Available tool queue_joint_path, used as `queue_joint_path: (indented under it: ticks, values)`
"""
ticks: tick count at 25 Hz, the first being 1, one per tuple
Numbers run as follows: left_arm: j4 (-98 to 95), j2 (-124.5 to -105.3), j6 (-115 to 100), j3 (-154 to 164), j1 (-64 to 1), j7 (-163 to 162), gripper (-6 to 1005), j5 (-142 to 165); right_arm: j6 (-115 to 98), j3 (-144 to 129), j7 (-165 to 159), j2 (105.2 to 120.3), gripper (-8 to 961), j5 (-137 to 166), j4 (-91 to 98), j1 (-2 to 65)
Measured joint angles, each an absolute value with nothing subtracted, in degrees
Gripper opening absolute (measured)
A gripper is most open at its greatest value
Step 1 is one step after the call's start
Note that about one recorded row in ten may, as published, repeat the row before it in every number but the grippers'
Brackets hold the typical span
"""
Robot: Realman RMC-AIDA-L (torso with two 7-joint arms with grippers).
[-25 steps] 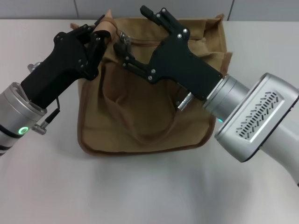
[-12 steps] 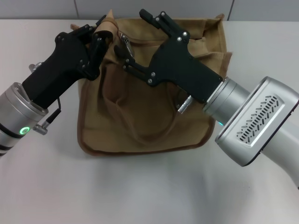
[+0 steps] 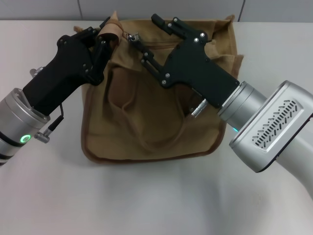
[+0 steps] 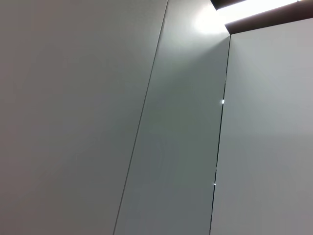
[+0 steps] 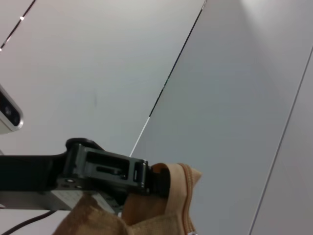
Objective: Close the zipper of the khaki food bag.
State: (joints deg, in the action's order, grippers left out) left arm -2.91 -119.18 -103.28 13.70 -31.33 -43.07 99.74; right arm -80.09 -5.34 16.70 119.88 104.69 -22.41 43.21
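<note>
The khaki food bag (image 3: 146, 112) lies on the white table (image 3: 156, 200), top panel away from me. My left gripper (image 3: 101, 43) is shut on the fabric tab at the bag's top left corner; the right wrist view shows it (image 5: 139, 175) pinching that tab (image 5: 172, 182). My right gripper (image 3: 147, 34) hovers over the top panel with its fingers spread apart. Its lower finger (image 3: 145, 55) is just beside the silver zipper slider (image 3: 132, 35). Most of the zipper track is hidden under the gripper. I cannot tell whether the finger touches the pull tab.
One looped handle (image 3: 146, 139) lies flat on the bag's front. The left wrist view shows only grey wall panels (image 4: 146, 122) and a bright light. The wall (image 3: 195, 10) stands right behind the bag.
My right gripper has shifted to the right along the bag's top. The slider has stayed in place. My left gripper holds still.
</note>
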Motion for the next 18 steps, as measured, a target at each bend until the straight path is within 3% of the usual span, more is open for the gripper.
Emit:
queue_joint_path:
  ticks: [6,18]
  values:
    - [-2.86,-119.18,-103.34,13.71,-31.29,-43.06,20,99.75,-79.87,-5.18,16.70,119.88,498,105.40,-22.44,43.15]
    - [-2.71,-119.18,-103.34,13.71,-31.20,-43.06,20,99.75,-79.79,-5.18,16.70,119.88,470,105.66,-22.50,43.43]
